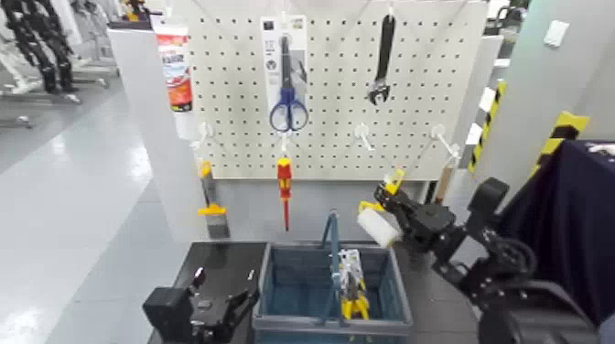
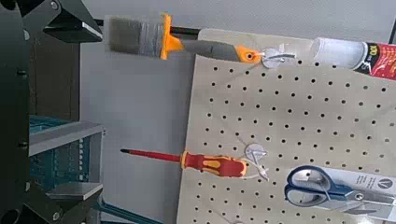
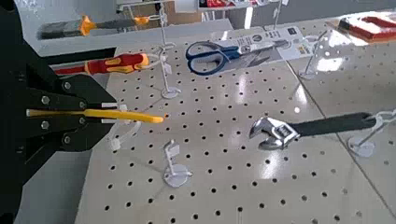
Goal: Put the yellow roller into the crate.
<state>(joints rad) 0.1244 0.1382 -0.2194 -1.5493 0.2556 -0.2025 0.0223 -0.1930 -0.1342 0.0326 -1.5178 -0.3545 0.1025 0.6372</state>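
Observation:
My right gripper point(image 1: 404, 207) is shut on the yellow roller point(image 1: 378, 227) and holds it in the air just in front of the pegboard, above and behind the crate's far right corner. The white sleeve points down toward the crate and the yellow handle point(image 3: 117, 115) lies between the fingers in the right wrist view. The teal-grey crate point(image 1: 275, 322) with its upright hoop handle point(image 1: 331, 245) stands on the dark table below; its mesh wall also shows in the left wrist view point(image 2: 56, 149). My left gripper point(image 1: 220, 306) is held open and empty above the table, left of the crate.
The pegboard point(image 1: 339, 137) holds blue scissors point(image 1: 288, 112), a black wrench point(image 1: 382, 59), a red-and-yellow screwdriver point(image 1: 285, 183) and bare hooks. A paintbrush point(image 1: 210, 199) hangs at its left. Yellow-handled tools point(image 1: 350, 285) lie in the crate. A dark cloth point(image 1: 567, 210) stands at the right.

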